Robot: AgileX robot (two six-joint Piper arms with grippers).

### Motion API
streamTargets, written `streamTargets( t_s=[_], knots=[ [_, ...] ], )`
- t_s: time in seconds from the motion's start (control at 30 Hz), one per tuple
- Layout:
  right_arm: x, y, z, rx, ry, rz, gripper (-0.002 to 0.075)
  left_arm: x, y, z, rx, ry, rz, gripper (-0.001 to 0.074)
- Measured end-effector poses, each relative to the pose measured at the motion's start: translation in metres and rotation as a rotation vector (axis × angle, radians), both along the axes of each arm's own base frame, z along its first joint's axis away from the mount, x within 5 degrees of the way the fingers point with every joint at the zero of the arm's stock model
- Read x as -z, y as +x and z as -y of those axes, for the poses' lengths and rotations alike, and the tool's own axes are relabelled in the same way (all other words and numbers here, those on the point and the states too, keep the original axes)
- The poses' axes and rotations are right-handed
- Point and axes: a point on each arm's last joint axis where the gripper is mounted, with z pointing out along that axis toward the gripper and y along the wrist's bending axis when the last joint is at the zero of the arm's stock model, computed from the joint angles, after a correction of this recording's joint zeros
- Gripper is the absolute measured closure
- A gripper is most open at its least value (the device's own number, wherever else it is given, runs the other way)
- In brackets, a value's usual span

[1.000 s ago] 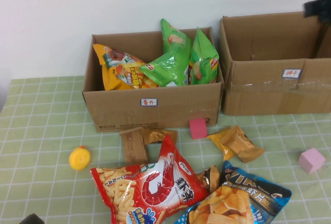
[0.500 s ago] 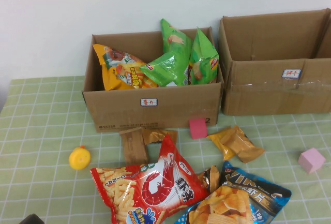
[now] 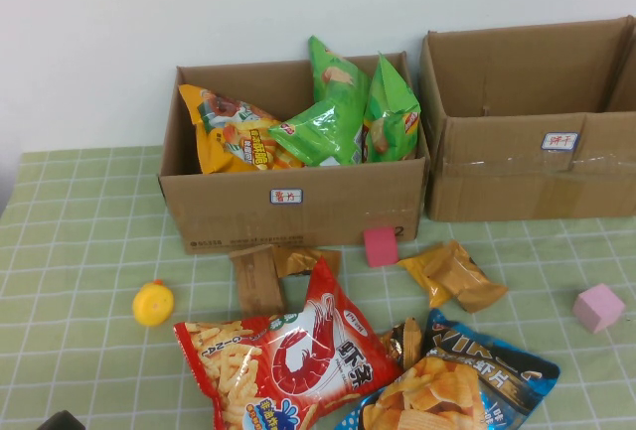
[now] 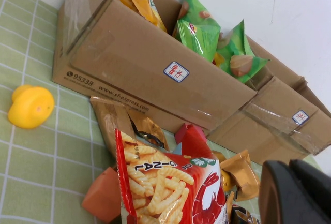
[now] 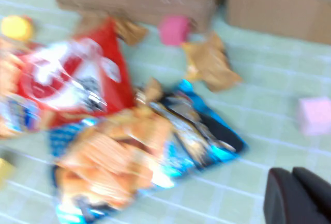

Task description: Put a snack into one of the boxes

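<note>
Snacks sorted by labelled boxes: left box (image 3: 229,216) already has bags, red shrimp-chip bag (image 3: 288,356) lies loose on bench (image 3: 79,251). Left end effector (image 4: 297,195) & right end effector (image 5: 300,195) hover nearby; finger state: both closed.

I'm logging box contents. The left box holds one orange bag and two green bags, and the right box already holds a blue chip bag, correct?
Not quite. The left box does hold an orange bag and two green bags, but the high view shows no bag in the right box. The blue chip bag lies on the table beside the red shrimp-chip bag.
</note>
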Motion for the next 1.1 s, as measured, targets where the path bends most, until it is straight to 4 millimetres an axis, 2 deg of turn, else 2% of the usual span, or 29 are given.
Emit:
streamTargets(
  t_s=[0.1,0.17,0.3,0.43,0.63,0.73,0.83,0.93,1.1],
  knots=[
    [0.005,-0.003,0.009,0.046,-0.086,0.062,0.0728,0.000,0.000,0.000,0.000,0.000,0.000,0.0736],
    [0.001,-0.003,0.014,0.079,-0.126,0.184,0.0728,0.000,0.000,0.000,0.000,0.000,0.000,0.0736],
    [-0.008,-0.009,0.019,0.118,-0.120,0.383,0.0728,0.000,0.000,0.000,0.000,0.000,0.000,0.0736],
    [-0.001,-0.018,0.021,0.125,-0.118,0.446,0.0728,0.000,0.000,0.000,0.000,0.000,0.000,0.0736],
    [0.030,-0.018,0.020,0.137,-0.080,0.512,0.0728,0.000,0.000,0.000,0.002,0.001,-0.001,0.0736],
    [0.062,-0.014,0.021,0.162,-0.056,0.528,0.0728,0.000,0.000,0.000,0.002,0.001,-0.001,0.0736],
    [0.084,-0.017,0.023,0.190,-0.041,0.579,0.0728,0.000,0.000,0.000,0.005,0.003,-0.002,0.0736],
    [0.093,-0.021,0.025,0.230,-0.027,0.574,0.0728,0.000,0.000,0.000,0.005,0.003,-0.002,0.0736],
    [0.108,-0.023,0.033,0.355,-0.066,0.428,0.0728,0.000,0.000,0.001,0.007,0.005,-0.001,0.0736]
  ],
)
